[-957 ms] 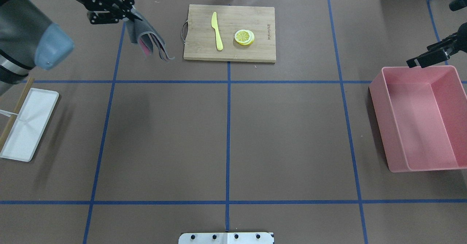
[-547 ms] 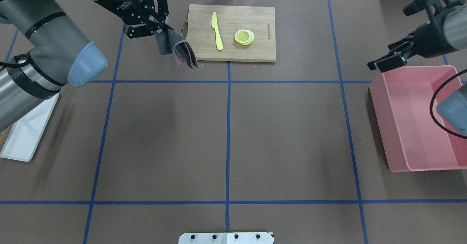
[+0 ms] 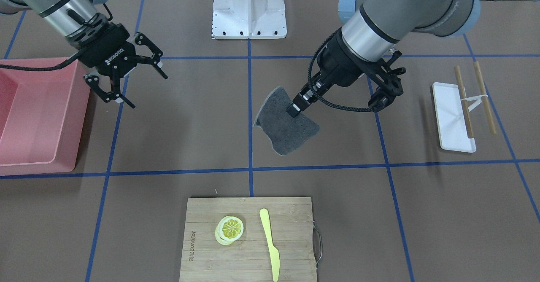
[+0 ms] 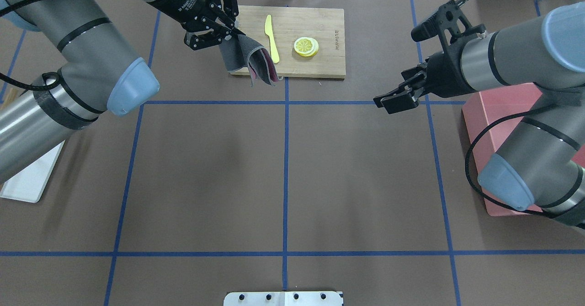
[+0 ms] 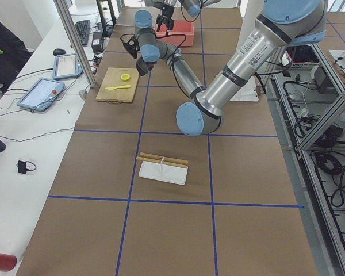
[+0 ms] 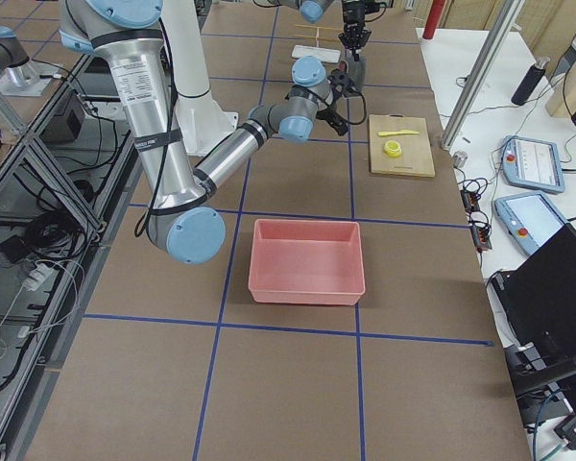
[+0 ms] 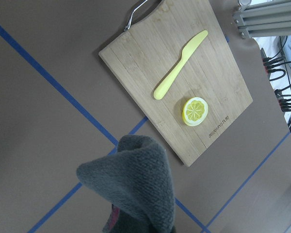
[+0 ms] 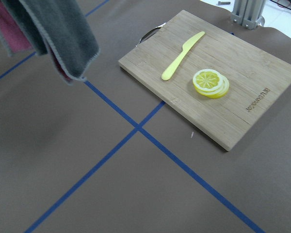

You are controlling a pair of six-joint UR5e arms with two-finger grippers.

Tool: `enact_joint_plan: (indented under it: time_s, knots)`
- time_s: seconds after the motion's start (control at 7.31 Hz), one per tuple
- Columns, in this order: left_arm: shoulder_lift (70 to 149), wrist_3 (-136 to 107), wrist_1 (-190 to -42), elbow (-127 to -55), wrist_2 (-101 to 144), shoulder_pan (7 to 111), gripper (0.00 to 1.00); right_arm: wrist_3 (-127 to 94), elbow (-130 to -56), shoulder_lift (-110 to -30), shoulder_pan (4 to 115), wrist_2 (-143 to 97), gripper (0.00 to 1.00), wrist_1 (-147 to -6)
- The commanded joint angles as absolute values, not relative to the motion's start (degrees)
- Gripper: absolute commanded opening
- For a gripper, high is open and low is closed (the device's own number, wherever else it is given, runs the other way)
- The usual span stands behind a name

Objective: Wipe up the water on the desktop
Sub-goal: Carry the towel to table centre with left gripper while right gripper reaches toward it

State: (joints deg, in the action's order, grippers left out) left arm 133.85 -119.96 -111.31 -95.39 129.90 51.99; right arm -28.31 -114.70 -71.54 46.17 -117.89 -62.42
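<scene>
A grey cloth (image 3: pixel 287 128) with a pink inner layer is held by the left gripper (image 3: pixel 296 105), whose fingers are closed on its upper edge. The rest is left hanging in loose folds. The cloth is carried in the air above the desktop (image 4: pixel 356 169), close to the middle tape line. It is near the cutting board (image 4: pixel 297 68), on which a yellow knife (image 4: pixel 271 38) and lemon slices (image 4: pixel 306 46) are laid. In the overhead view the cloth is seen in front of the board's near corner, but it appears not to touch the board. The right gripper (image 3: pixel 147 91) is held empty with its fingers spread apart, above the desktop near a pink bin (image 3: pixel 38 117). A white tray (image 3: pixel 449 117) is seen at the other end.

No puddle can be made out on the brown surface in any view, so the wet spot cannot be placed.

The cloth is judged to be light, soft and limp. It can be expected to fold and drag rather than push, and to bunch under the fingers if it is pressed flat. The grip near one edge seems well chosen, since a broad flap is left free to be laid on the surface. The desktop itself looks like matte paper, so it is probably best wiped with light pressure, lest it be creased or the tape lines lifted.
</scene>
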Motion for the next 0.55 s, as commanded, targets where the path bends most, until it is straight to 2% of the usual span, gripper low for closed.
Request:
enact_joint_plan:
  time_s: [0.0,0.41]
  knots:
    - [136.7,-120.6,-109.0,-94.9,129.6,49.7,0.00,-28.7,-115.0,-67.9,41.5,-115.7,1.00,-62.9]
    - [139.8,-121.3,-104.8,-94.7,129.7,46.1,0.00,-28.8,-115.2,-67.1,40.5,-115.4,1.00,-63.0]
